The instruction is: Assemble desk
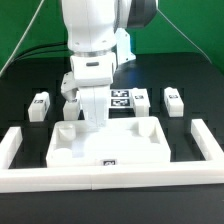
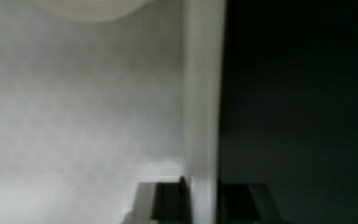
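- The claw (image 1: 92,119) is down at the far rim of the tabletop (image 1: 112,146), toward the exterior view's left end of that rim, with the arm (image 1: 90,45) upright above it.
- In the wrist view the claw (image 2: 202,201) is closed on the tabletop's raised rim. The thin white wall runs straight between the two dark fingertips (image 2: 163,203), which sit against it on either side.
- On one side of that wall the wrist view shows the tabletop (image 2: 78,120) as a pale flat floor. On the other side is only the dark surface (image 2: 309,110).
- The tabletop lies flat on the surface (image 1: 195,80), open side up, inside the white border frame (image 1: 110,180) that runs round three sides of it.
- A round corner socket (image 1: 65,131) shows just beside the claw, on the exterior view's left.
- Beyond the tabletop stand the tagged legs: the leftmost leg (image 1: 40,104), a second leg (image 1: 71,103) partly hidden behind the arm, a third leg (image 1: 143,100) and the rightmost leg (image 1: 173,100), all apart from the claw.
- The marker board (image 1: 120,97) lies flat between the second and third legs.
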